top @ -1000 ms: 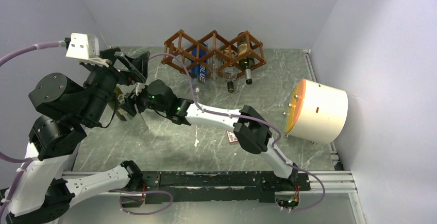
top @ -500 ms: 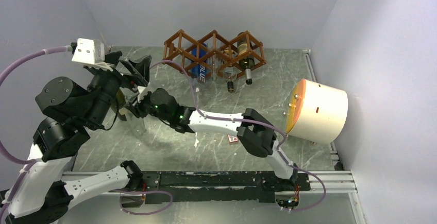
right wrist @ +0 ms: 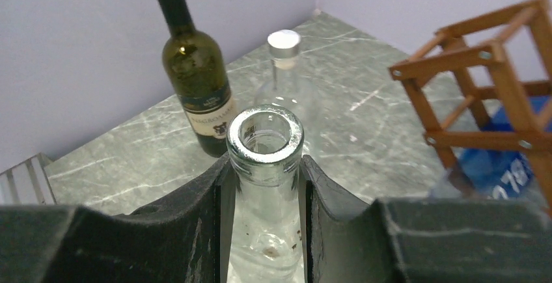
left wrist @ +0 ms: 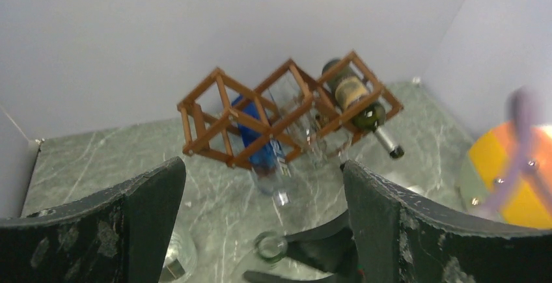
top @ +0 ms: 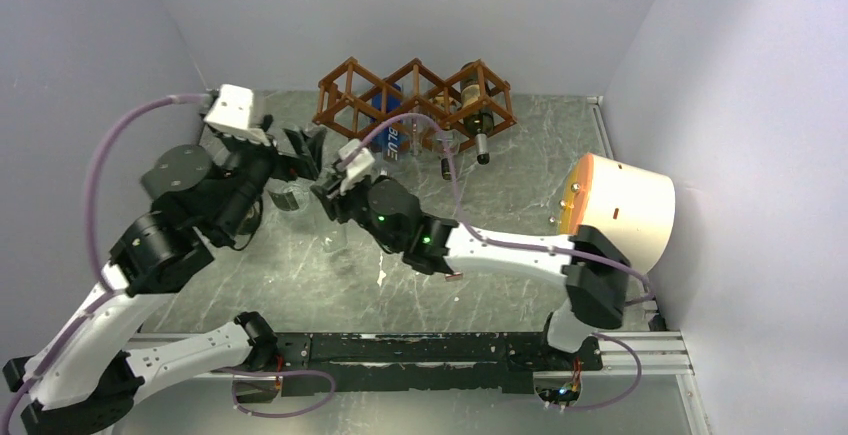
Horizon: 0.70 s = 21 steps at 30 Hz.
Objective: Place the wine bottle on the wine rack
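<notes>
- Both arms have swung away from the left wall toward the wine rack (right wrist: 455, 60). The right gripper (right wrist: 265, 166) now sits near the middle of the table, and its jaws have drawn in.
- The right gripper is clamped on the neck of the clear wine bottle (right wrist: 265, 132), with 1 finger (right wrist: 218, 198) on each side just below the open mouth.
- The left gripper (left wrist: 260, 169) is spread wide and holds nothing. It hangs just beside the right one, facing the rack.
- The bottle's long axis looks roughly upright, mouth toward the wrist camera. Whether its base rests on the table cannot be told.
- The rack lies beyond and to the right of the held bottle, near but apart. Its left cell looks free. A blue bottle (top: 390, 127) and a dark bottle (top: 478, 115) already lie in it, necks toward the arms.
- Judged from this, the bottle must tip from upright to lying, base toward the rack. The right arm has it.
- A green bottle (right wrist: 198, 81) and a capped bottle (right wrist: 284, 68) stand behind.
</notes>
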Tool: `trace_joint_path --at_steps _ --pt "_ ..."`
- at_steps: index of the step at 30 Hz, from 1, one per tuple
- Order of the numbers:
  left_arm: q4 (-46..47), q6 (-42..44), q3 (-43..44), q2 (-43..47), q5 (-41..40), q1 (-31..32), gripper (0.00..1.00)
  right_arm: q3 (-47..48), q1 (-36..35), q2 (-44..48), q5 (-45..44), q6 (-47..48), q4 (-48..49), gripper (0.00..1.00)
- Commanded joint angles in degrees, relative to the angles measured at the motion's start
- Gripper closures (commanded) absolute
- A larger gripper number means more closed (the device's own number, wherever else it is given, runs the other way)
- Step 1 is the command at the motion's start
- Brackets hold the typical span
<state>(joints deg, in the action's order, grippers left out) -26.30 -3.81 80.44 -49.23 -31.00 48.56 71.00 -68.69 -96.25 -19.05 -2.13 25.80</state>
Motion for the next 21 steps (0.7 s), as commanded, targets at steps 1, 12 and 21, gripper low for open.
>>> trace_joint_path --at_steps 1,12,21 --pt "1.84 -0.05 -5.50 -0.85 4.04 -0.21 0.06 -6.08 0.35 10.21 -8.43 -1.30 1.99 1.00" --pt "8.62 -2.22 -15.40 -0.59 10.01 -0.21 0.06 -20.23 0.60 28.11 -19.97 -8.52 -4.68 1.00" --pt "13.83 -0.91 -26.62 -2.65 23.44 -0.21 0.06 -20.79 0.58 35.87 -26.13 -9.94 -9.54 1.00"
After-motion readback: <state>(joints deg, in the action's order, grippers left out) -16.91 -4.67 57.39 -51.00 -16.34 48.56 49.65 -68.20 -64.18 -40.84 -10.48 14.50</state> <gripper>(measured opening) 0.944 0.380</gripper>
